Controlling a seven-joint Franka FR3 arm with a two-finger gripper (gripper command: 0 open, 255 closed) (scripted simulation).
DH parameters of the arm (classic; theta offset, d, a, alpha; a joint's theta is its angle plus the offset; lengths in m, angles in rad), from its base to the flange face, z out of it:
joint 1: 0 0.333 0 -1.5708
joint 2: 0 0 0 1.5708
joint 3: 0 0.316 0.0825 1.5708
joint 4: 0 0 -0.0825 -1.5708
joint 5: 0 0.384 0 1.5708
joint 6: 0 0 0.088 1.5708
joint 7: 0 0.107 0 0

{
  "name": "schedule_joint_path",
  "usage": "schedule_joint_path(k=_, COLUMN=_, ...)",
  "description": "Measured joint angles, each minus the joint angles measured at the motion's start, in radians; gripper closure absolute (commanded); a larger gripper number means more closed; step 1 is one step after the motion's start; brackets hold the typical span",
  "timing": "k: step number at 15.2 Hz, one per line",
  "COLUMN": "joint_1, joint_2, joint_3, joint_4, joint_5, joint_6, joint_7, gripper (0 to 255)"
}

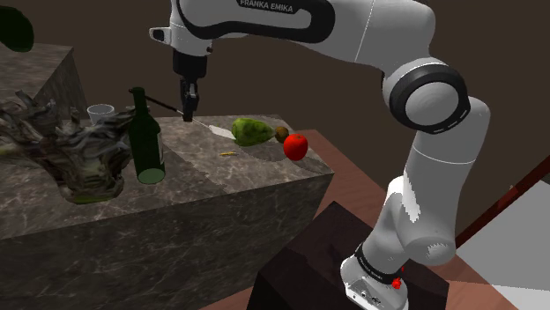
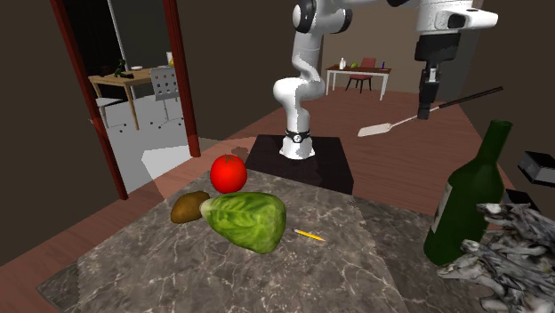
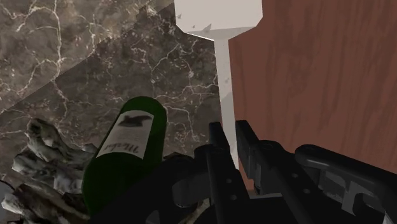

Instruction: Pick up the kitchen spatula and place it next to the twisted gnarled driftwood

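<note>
Transport step: pincer pinching spatula aloft over surface; next move likely carries toward the shoulder view's left, past bottle, lowering beside driftwood.

From the shoulder feed I see a green bottle standing upright on the marble counter, with a white cup behind it. Toward that view's right lie a lettuce, a kiwi just beside it, and a red apple near the counter's corner. A yellow pencil lies on the stone in front of the lettuce, apart from it. Beyond the counter's edge I see a wooden floor.
</note>
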Motion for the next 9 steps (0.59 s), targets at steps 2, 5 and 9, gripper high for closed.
schedule_joint_path(k=2, joint_1=0.000, joint_2=-0.001, joint_3=0.000, joint_4=-0.030, joint_5=0.000, joint_6=0.029, joint_7=-0.002, gripper=255)
schedule_joint_path(k=5, joint_1=0.001, joint_2=-0.012, joint_3=0.000, joint_4=-0.087, joint_5=0.000, joint_6=0.074, joint_7=-0.004, gripper=255)
schedule_joint_path(k=9, joint_1=0.002, joint_2=-0.005, joint_3=0.001, joint_4=-0.129, joint_5=0.001, joint_6=0.124, joint_7=-0.005, gripper=255)
